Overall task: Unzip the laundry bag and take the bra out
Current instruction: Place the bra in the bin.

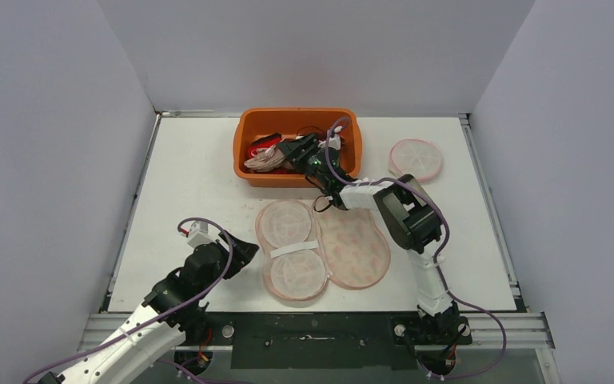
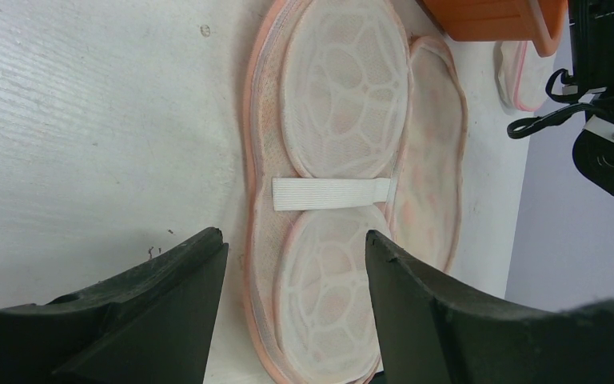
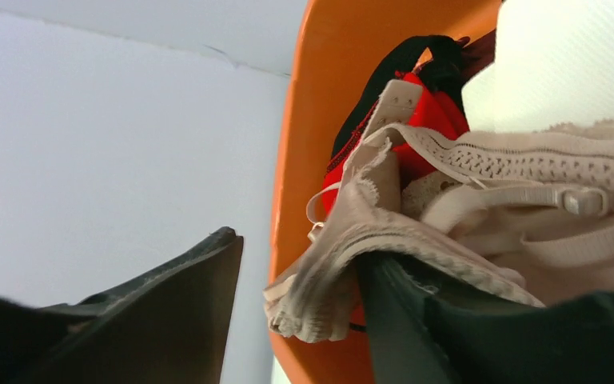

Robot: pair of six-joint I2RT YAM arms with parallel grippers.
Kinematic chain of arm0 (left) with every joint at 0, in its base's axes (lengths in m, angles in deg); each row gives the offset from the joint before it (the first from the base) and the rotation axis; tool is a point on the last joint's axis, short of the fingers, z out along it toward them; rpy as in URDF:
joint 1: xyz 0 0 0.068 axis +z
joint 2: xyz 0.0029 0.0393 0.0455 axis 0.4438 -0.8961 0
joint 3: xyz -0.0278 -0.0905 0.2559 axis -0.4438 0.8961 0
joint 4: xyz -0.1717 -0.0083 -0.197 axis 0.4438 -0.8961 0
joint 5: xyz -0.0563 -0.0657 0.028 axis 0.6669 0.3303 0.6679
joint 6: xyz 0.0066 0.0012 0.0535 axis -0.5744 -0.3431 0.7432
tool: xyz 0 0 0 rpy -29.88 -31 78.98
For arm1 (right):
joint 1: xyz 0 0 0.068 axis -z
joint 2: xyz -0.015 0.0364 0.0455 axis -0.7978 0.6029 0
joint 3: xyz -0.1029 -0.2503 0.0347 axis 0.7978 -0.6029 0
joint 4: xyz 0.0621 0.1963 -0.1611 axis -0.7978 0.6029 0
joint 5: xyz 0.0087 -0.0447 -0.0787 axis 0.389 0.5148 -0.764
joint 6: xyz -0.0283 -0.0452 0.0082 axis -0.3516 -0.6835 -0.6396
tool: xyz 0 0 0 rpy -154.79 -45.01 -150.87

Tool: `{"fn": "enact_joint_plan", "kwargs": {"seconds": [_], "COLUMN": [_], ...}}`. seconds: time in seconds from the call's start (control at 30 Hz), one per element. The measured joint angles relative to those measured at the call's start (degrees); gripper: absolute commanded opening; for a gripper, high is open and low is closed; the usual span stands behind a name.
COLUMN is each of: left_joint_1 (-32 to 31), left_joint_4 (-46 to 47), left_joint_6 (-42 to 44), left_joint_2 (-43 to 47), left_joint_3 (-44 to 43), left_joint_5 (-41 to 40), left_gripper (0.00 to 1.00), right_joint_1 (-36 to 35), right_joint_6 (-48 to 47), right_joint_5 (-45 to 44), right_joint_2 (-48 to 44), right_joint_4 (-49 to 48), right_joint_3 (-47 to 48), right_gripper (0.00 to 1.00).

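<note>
The pink mesh laundry bag (image 1: 292, 248) lies spread flat on the white table, its two halves side by side. A white strap (image 2: 332, 193) crosses its waist. My left gripper (image 1: 244, 252) hovers open just left of the bag, and the left wrist view shows the bag's (image 2: 344, 104) near lobe between the open gripper's (image 2: 296, 244) fingers. My right gripper (image 1: 288, 152) reaches into the orange bin (image 1: 244, 132). Its jaws stand apart in the right wrist view (image 3: 300, 256). A beige lace bra (image 3: 480, 192) drapes over one finger, not pinched, and rests in the bin (image 1: 265, 160).
A red and black bra (image 3: 428, 120) lies in the orange bin (image 3: 312, 160) under the beige one. A small round pink mesh bag (image 1: 416, 158) sits at the back right. White walls close the table on three sides.
</note>
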Motion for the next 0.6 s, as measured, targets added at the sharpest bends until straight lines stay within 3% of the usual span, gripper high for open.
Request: {"fn": "enact_joint_plan", "kwargs": {"seconds": [0.13, 0.37, 0.6], "left_joint_1": [0.00, 0.00, 0.00], "left_joint_4": [0.00, 0.61, 1.90], "left_joint_6": [0.02, 0.11, 0.61], "left_joint_2": [0.00, -0.63, -3.58], "left_joint_3": [0.00, 0.02, -0.04], "left_joint_5": [-0.02, -0.28, -1.03], "left_gripper": [0.62, 0.62, 0.62], "right_joint_1": [-0.46, -1.40, -1.79], "right_joint_6": [-2.47, -11.02, -20.20], "right_joint_5": [0.63, -0.17, -2.29], "right_joint_2": [-1.09, -10.75, -18.73], "right_joint_4": [3.50, 20.06, 32.17], "right_joint_3": [0.24, 0.20, 0.20], "right_gripper": [0.73, 0.90, 0.91]}}
